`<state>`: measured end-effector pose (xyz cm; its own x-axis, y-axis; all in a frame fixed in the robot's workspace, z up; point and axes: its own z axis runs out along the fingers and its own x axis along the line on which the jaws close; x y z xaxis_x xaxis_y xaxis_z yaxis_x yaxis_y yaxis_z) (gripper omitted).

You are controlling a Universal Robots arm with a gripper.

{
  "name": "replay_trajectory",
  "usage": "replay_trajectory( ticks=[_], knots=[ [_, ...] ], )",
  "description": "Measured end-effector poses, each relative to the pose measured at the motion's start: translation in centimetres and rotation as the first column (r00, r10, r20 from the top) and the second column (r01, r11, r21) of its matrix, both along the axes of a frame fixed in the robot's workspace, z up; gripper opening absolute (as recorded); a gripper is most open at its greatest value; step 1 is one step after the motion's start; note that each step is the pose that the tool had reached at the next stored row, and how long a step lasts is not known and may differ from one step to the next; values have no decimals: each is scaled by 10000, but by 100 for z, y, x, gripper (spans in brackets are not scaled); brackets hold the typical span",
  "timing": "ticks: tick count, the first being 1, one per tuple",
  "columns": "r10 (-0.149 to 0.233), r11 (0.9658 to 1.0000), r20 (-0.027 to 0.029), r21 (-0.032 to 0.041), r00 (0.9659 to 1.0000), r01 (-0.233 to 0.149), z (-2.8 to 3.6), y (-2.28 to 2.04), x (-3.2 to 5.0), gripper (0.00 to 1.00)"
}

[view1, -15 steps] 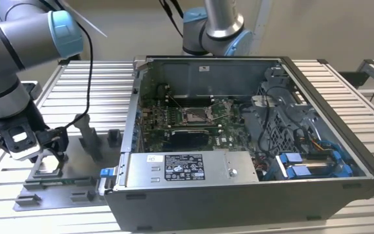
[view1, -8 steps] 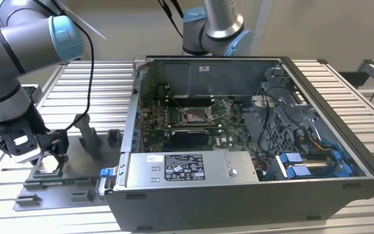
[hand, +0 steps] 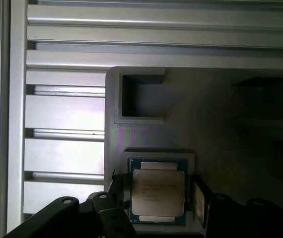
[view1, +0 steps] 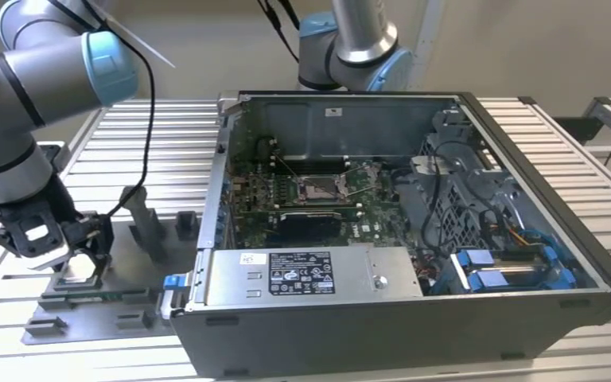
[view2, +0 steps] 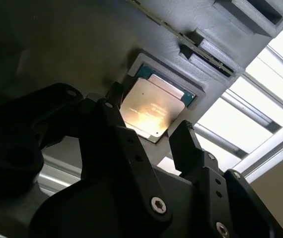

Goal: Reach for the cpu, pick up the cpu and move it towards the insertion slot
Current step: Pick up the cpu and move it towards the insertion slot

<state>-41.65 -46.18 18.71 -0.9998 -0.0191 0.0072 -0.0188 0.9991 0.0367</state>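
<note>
The gripper (hand: 157, 186) hangs low over the grey fixture plate (view1: 136, 290), at the exterior view's left and well apart from the computer case (view1: 391, 334). Its jaws are spread, one finger on either side of the cpu (hand: 158, 192), a stance for pinching the chip by opposite edges w/o touching its silvery top. The cpu lies flat in its shallow nest (hand: 159, 156), which holds it square for the grasp. The pads look to stand just outside the nest walls, not on the chip, though contact is hard to rule out. The insertion slot (view1: 321, 188) sits open in the green motherboard (view1: 252, 199), inside the case.

The plate and case rest on a slatted aluminium table (view1: 146, 127), w/ a plain pale wall (view1: 518, 40) behind.
</note>
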Motion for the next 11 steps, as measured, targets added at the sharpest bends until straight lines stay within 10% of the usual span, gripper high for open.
replay_trajectory(
  ticks=[6, 7, 11],
  knots=[
    [0, 10000, 0, -1, 10000, 0, -2, 0, 0, 100],
    [0, 10000, 0, -1, 10000, 0, -2, 0, 0, 0],
    [0, 10000, -1, -2, 10000, 0, -1, 0, 0, 0]
  ],
)
